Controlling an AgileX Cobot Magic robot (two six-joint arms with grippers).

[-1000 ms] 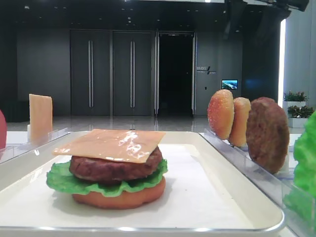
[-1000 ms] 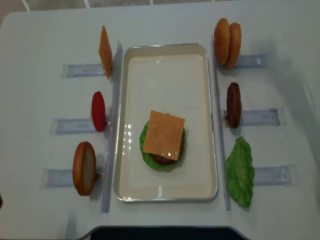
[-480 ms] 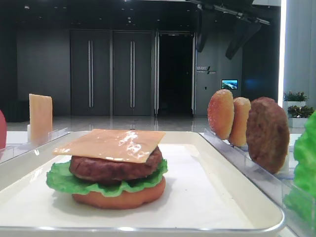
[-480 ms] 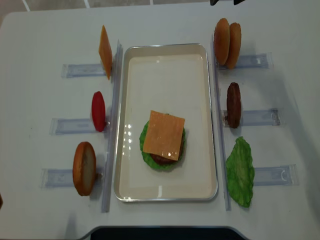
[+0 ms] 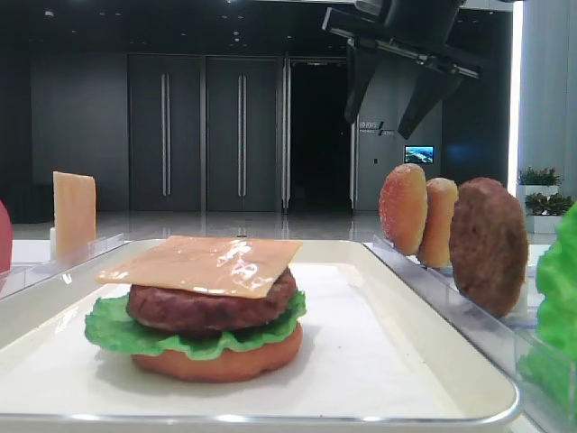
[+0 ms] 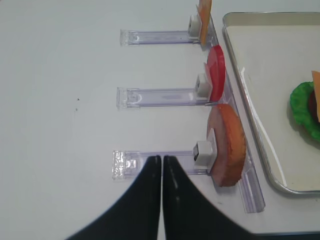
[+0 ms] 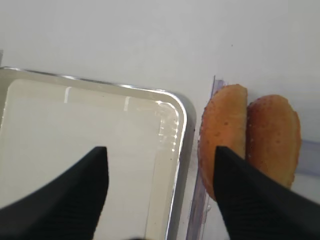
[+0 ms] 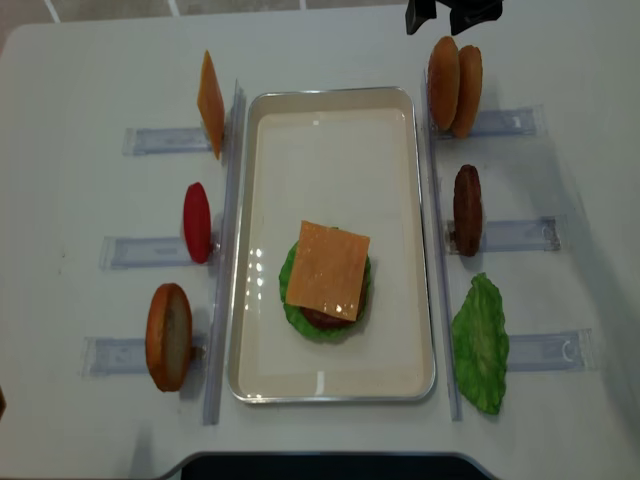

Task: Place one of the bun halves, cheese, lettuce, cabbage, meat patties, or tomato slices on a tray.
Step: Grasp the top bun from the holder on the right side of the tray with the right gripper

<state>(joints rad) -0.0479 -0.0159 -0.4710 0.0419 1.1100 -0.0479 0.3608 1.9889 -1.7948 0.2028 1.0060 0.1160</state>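
The off-white tray (image 8: 335, 130) holds a stack: orange bun bottom (image 5: 216, 359), lettuce (image 5: 113, 327), meat patty (image 5: 212, 305) and a cheese (image 8: 328, 268) slice on top. Two speckled bun halves (image 8: 455, 85) stand on edge in the far right rack. My right gripper (image 8: 440, 25) hangs open above and just beyond them, nothing between its fingers. In the right wrist view the bun halves (image 7: 225, 132) lie under its right fingertip and the tray's corner (image 7: 177, 112) lies between the tips. My left gripper (image 6: 161, 158) is shut and empty beside the near left rack.
The right racks also hold a dark patty (image 8: 467, 210) and a lettuce leaf (image 8: 480, 345). On the left stand an upright cheese slice (image 8: 210, 103), a red tomato slice (image 8: 197, 222) and a smooth orange bun piece (image 8: 168, 336). Clear rails (image 8: 225, 250) flank the tray.
My right gripper has come into view at the top of the realsense view, moving in over the far right bun halves. Nothing on the table has moved.
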